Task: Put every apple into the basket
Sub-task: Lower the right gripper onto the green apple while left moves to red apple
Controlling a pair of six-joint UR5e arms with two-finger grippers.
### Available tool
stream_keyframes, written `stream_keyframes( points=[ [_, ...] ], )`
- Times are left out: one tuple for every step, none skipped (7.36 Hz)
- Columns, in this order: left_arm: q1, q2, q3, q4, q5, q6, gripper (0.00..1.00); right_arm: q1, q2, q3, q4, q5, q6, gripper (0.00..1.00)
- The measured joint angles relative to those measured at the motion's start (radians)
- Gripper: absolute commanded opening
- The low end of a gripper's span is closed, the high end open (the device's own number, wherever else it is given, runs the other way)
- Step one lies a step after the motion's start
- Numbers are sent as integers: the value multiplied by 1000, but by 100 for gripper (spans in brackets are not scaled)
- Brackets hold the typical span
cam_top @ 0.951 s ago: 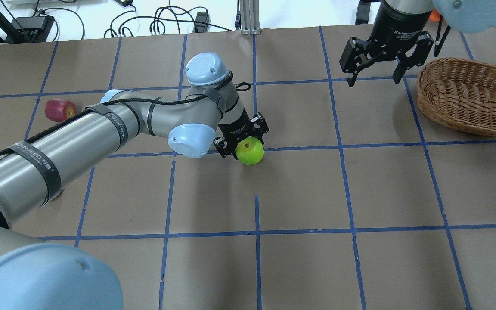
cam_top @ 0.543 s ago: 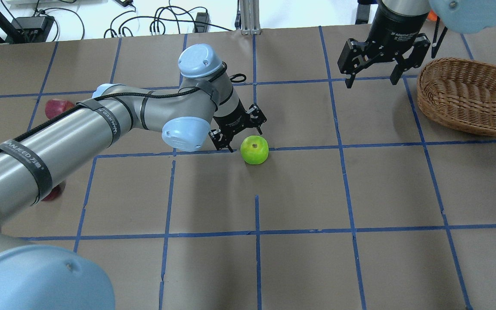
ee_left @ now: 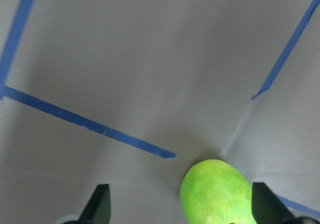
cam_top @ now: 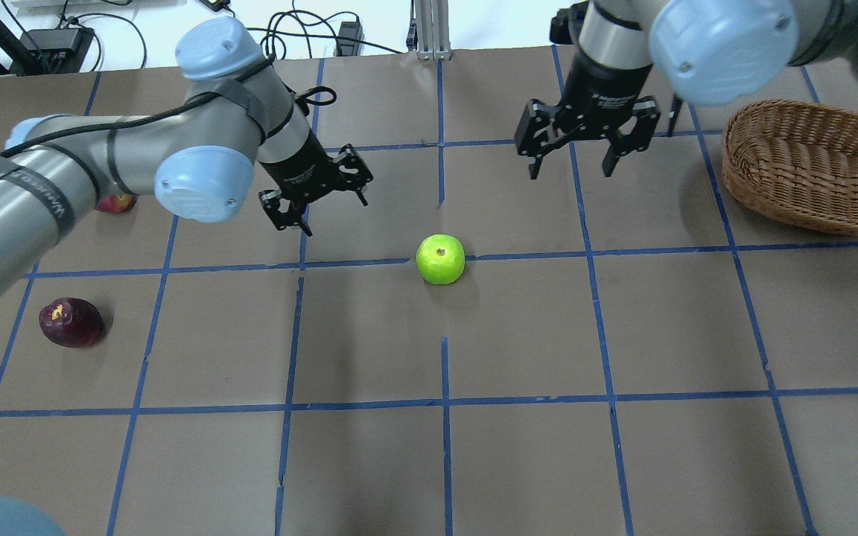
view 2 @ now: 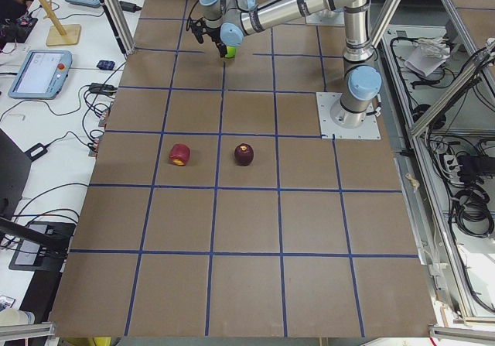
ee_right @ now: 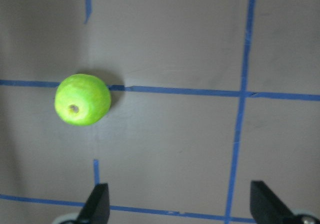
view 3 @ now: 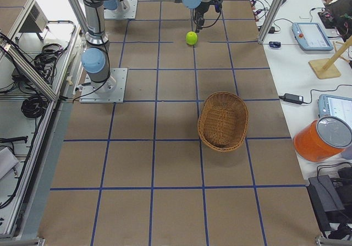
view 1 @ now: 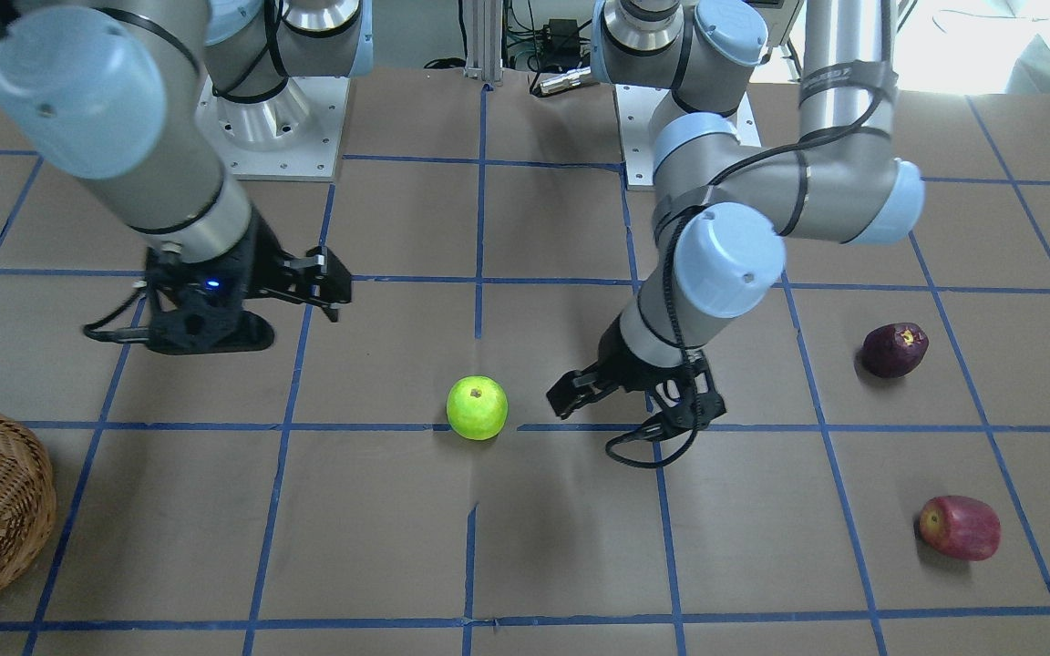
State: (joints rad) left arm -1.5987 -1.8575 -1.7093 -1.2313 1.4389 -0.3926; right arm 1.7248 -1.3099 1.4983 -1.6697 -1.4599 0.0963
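The lime green apple (cam_top: pixel 440 259) lies free on the table's middle, stem end up; it also shows in the front view (view 1: pixel 477 408). My left gripper (cam_top: pixel 335 217) is open and empty, up and to the left of it. Its wrist view shows the green apple (ee_left: pixel 217 191) low between the open fingers. My right gripper (cam_top: pixel 570 173) hangs open and empty, beyond and to the right of the apple; its wrist view has the green apple (ee_right: pixel 82 99) at the left. The dark purple apple (cam_top: pixel 70 321) and the red apple (cam_top: pixel 115 202), half hidden by my left arm, lie far left. The wicker basket (cam_top: pixel 786 201) stands far right.
The table is brown paper with a grid of blue tape lines. Cables and power bricks (cam_top: pixel 56 41) lie beyond the far edge. In the side views, tablets (view 3: pixel 309 34) and an orange tub (view 3: pixel 323 141) stand on a bench beside the table.
My left gripper has let go of the green apple and drawn back to the left and away. My right gripper has moved left, toward the apple. The purple apple has come into sight.
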Motion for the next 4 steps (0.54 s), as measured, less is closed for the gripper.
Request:
stream_keyframes(
  points=[
    [60,60,-23,-98,75,185,100,73,48,40,-107,-5,72,100],
    [124,109,-59,-145,120,339,100,122,102,68,-195,-21,131,100],
    [198,143,-98,-141,166,483,100,151,164,83,-275,-30,178,100],
    [281,152,-124,-99,223,633,100,167,215,90,-338,-37,203,100]
  ],
)
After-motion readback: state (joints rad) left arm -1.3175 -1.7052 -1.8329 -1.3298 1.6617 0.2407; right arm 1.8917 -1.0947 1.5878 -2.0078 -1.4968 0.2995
